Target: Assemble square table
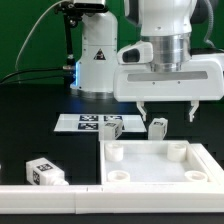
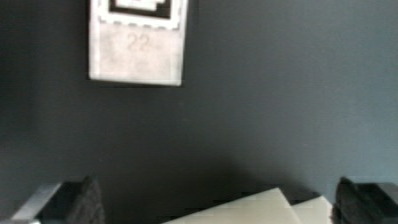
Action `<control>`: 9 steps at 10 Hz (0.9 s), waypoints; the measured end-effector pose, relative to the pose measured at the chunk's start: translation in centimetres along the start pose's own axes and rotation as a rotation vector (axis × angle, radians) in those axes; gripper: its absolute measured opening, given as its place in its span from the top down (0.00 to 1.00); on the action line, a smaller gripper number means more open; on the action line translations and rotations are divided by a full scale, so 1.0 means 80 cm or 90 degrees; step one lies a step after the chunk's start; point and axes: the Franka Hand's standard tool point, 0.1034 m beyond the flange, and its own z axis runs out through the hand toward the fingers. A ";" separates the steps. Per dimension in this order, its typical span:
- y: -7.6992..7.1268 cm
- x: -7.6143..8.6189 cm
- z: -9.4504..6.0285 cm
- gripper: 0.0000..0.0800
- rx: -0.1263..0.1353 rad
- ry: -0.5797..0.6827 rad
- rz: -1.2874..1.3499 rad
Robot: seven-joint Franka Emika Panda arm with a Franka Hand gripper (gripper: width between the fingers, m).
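Observation:
The square table top (image 1: 160,172) is a white slab with a raised rim and round corner holes, lying flat at the exterior view's lower right. One white tagged leg (image 1: 157,127) lies just behind its far edge, and another leg (image 1: 112,126) lies by the marker board. A third leg (image 1: 45,172) lies at the left. My gripper (image 1: 167,113) hangs open and empty above the slab's far edge, close to the nearest leg. In the wrist view the gripper (image 2: 217,208) is open, a corner of the slab (image 2: 267,205) shows between the fingers, and a tagged leg (image 2: 137,45) lies ahead.
The marker board (image 1: 85,121) lies flat behind the legs. A long white rail (image 1: 50,198) runs along the front edge, left of the slab. The robot's white base (image 1: 97,60) stands at the back. The table surface is black.

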 end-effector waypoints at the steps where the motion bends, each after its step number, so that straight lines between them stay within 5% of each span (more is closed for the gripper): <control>1: -0.001 -0.005 0.001 0.19 0.000 -0.011 0.048; 3: -0.002 -0.003 0.001 0.19 0.003 -0.011 0.077; 6: 0.001 -0.006 -0.009 0.19 -0.041 -0.164 0.102; 9: 0.009 -0.004 -0.013 0.19 -0.031 -0.233 0.110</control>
